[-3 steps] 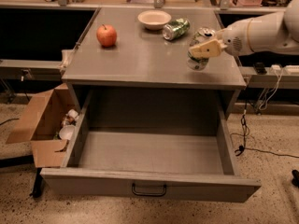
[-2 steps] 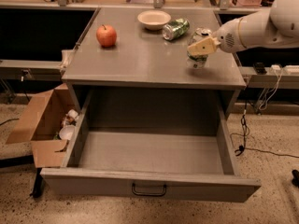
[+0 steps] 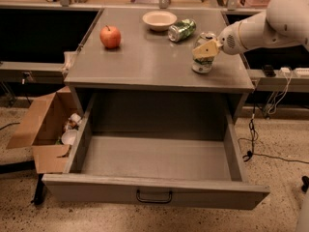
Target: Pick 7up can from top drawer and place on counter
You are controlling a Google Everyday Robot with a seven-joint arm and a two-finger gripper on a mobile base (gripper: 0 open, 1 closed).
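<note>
The 7up can [image 3: 202, 65], silvery-white with pale green patches, stands upright on the counter [image 3: 145, 62] near its right edge. My gripper [image 3: 205, 49] comes in from the right on a white arm [image 3: 270, 25] and sits at the can's top, covering its upper half. The top drawer [image 3: 154, 158] is pulled fully out below the counter and nothing shows inside it; its dark wire handle [image 3: 154, 196] is on the front panel.
On the counter are a red apple [image 3: 110, 36] at the left, a white bowl [image 3: 159, 19] at the back and a dented green can [image 3: 182, 30] lying on its side. An open cardboard box [image 3: 43, 129] sits on the floor at the left. Cables [image 3: 251, 129] hang at the right.
The arm shifted slightly at the can; the can has been lowered and set upright on the counter. Nothing else moved.
</note>
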